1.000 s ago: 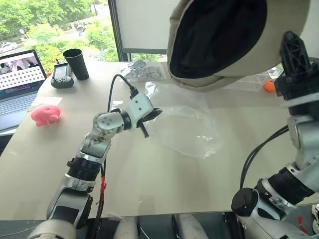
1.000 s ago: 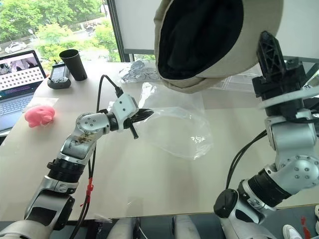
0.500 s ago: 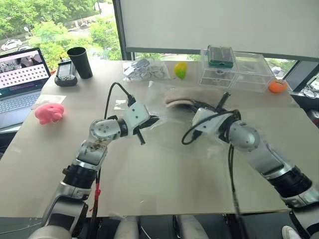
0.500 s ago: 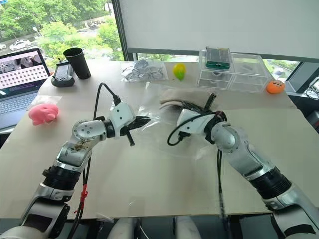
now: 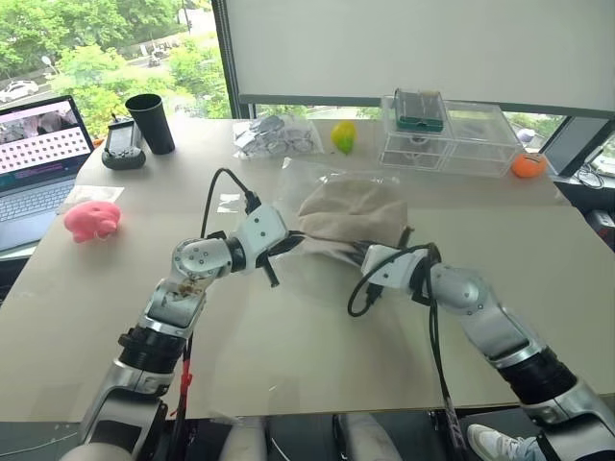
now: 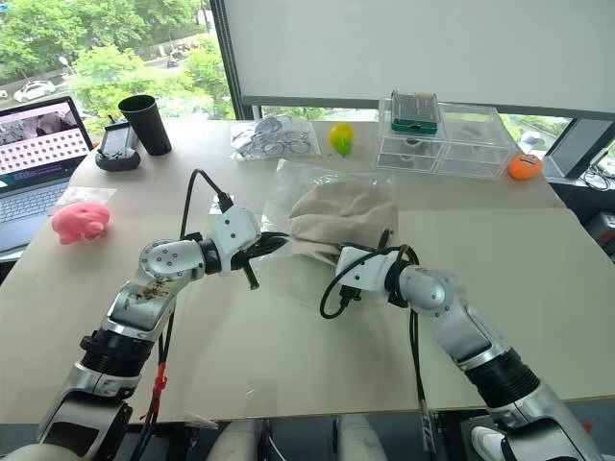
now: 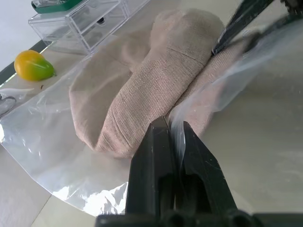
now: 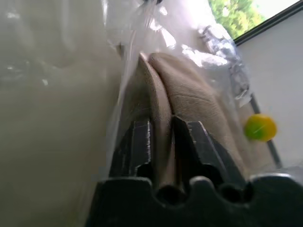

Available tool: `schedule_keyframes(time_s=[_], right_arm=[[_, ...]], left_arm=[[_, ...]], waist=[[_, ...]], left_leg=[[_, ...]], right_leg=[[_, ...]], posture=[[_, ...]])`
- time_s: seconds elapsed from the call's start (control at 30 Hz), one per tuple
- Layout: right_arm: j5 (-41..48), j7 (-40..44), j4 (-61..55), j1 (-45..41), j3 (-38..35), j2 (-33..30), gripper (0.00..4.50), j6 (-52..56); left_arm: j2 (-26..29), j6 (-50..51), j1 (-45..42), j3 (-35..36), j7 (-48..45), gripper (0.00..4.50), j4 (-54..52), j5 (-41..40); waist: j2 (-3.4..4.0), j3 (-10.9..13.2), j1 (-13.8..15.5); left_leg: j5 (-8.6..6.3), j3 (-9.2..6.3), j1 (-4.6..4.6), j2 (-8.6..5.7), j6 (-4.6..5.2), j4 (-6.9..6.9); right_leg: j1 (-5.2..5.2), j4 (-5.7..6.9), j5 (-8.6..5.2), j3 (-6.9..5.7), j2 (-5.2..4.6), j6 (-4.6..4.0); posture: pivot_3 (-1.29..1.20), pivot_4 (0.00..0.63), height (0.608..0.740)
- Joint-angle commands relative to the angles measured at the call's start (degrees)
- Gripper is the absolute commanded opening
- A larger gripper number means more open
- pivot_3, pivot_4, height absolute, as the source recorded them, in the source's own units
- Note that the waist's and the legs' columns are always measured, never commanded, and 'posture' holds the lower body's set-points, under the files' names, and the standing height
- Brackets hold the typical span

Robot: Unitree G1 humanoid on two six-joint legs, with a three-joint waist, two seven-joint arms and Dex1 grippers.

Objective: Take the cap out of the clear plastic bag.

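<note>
Your left gripper (image 7: 171, 135) is clamped on the clear plastic bag (image 5: 327, 178); your right gripper (image 8: 161, 137) seemingly straddles the brim of the cap (image 5: 351, 216), inside the bag mid-table. Pull unevenly and film drags along.

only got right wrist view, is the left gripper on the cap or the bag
Observer: the left gripper is shut on the edge of the clear plastic bag, not on the cap.
Operator: cap out yet
Observer: no, from the head view it lies on the table with film over part of it.
Operator: whats behind it
Observer: a clear drawer box stands near the window.
</note>
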Motion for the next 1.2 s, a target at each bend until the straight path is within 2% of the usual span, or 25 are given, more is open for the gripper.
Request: schedule_keyframes(time_s=[0.03, 0.2, 0.23, 0.3, 0.6, 0.63, 0.77, 0.97, 1.1, 1.2], right_arm=[[0.0, 0.7, -2.5, 0.4, -3.8, 0.7, 2.52, 4.3], [-0.7, 1.3, -3.2, 0.6, -5.0, 1.2, 4.28, 5.6], [-0.9, 1.2, -3.1, 0.6, -5.3, 1.2, 4.50, 5.3], [-1.3, 1.3, -2.9, 0.7, -5.9, 1.1, 4.50, 5.0], [-1.2, 2.5, -2.7, 0.7, -6.9, 1.5, 4.50, 4.4], [-0.9, 2.8, -2.8, 0.7, -7.0, 1.5, 4.50, 4.5], [0.5, 4.8, -3.4, 0.9, -7.9, 1.1, 4.50, 5.0], [8.0, 10.9, -5.8, 1.2, -12.4, 0.6, 4.50, 7.3], [24.7, 11.2, -11.1, 0.3, -24.8, 4.0, 4.50, 22.4], [34.3, 9.0, -12.1, 1.6, -35.6, 3.5, 4.50, 33.7]], left_arm=[[0.1, -0.6, -0.1, 0.8, 0.6, 0.00, -2.6, -0.4], [0.9, -1.2, 0.6, 0.7, -0.8, 0.00, -2.6, -0.8], [1.0, -1.0, 0.8, 0.9, -1.2, 0.29, -2.6, -1.3], [1.3, -0.7, 1.4, 1.3, -2.3, 0.77, -3.0, -2.5], [2.6, 0.4, 2.6, 1.6, -5.4, 4.17, -5.3, -5.8], [2.8, 0.5, 2.8, 1.6, -5.7, 4.40, -5.5, -6.2], [4.2, 1.5, 3.7, 1.8, -8.4, 4.40, -7.2, -8.7], [9.1, 8.2, 5.8, 4.5, -14.3, 4.40, -13.2, -17.2], [10.6, 14.6, 7.1, 11.3, -11.6, 4.40, -15.3, -23.2], [7.7, 21.4, 6.6, 20.7, 0.3, 4.40, -14.4, -26.5]], waist=[[0.00, 0.0, 0.0], [0.00, 0.0, -0.1], [0.00, 0.0, -0.1], [0.00, 0.0, -0.1], [0.00, 0.0, -0.1], [0.00, 0.0, -0.1], [0.00, 0.0, -0.1], [0.00, 0.0, -0.2], [0.00, 0.0, -0.2], [0.00, 0.0, -0.1]], left_leg=[[0.00, 0.00, -0.01, 0.00, 0.00, 0.00], [0.00, 0.01, 0.00, 0.00, 0.00, 0.00], [0.00, 0.01, 0.00, 0.00, 0.00, 0.00], [0.00, 0.01, 0.00, 0.00, 0.00, 0.00], [0.00, 0.01, 0.00, 0.00, 0.00, 0.00], [0.00, 0.01, 0.00, 0.00, 0.00, 0.00], [0.00, 0.01, -0.01, 0.00, 0.00, 0.00], [0.00, 0.00, 0.00, 0.02, 0.00, 0.00], [0.00, -0.01, 0.01, 0.03, 0.00, 0.00], [0.00, -0.05, 0.00, 0.03, 0.00, 0.00]], right_leg=[[-0.01, 0.00, 0.01, 0.00, 0.00, -0.01], [-0.02, 0.00, 0.00, 0.01, 0.01, 0.00], [-0.01, 0.01, 0.00, 0.01, 0.01, 0.00], [-0.02, 0.01, 0.00, 0.01, 0.00, 0.00], [-0.01, 0.01, 0.00, 0.01, 0.00, 0.00], [-0.01, 0.01, 0.00, 0.01, 0.00, 0.00], [-0.01, 0.01, 0.00, 0.01, 0.00, 0.00], [-0.01, 0.01, -0.01, 0.01, 0.01, 0.01], [0.00, 0.04, -0.08, 0.01, 0.01, 0.14], [0.03, 0.04, -0.05, -0.02, 0.00, 0.09]], posture=[[0.00, 0.150, 0.740], [0.00, 0.150, 0.740], [0.00, 0.150, 0.740], [0.00, 0.150, 0.740], [0.00, 0.150, 0.740], [0.00, 0.150, 0.740], [0.00, 0.150, 0.740], [0.00, 0.150, 0.740], [0.00, 0.150, 0.740], [0.00, 0.150, 0.740]])
